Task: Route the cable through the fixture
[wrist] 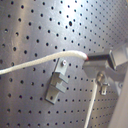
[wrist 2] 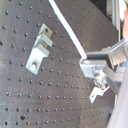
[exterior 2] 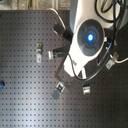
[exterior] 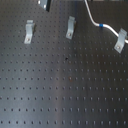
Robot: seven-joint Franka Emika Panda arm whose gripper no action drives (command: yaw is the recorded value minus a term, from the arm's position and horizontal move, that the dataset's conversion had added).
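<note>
Lab bench setup: black perforated breadboard (exterior: 65, 95) with a regular hole grid, like an optical table. Small bent sheet-metal clips (exterior: 70, 26) bolted to it, robot arm (exterior 2: 87, 42) overhead.

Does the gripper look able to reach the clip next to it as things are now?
Probably yes. In the first wrist view the clip stands near the gripper, with only bare board between. The cable in its fingers does not block it.

White cable (exterior: 93, 18) with blue band, curving toward right-hand clip (exterior: 120, 40), possibly touching it, two more clips (exterior: 70, 27) on perforated board (exterior: 60, 85)
</note>
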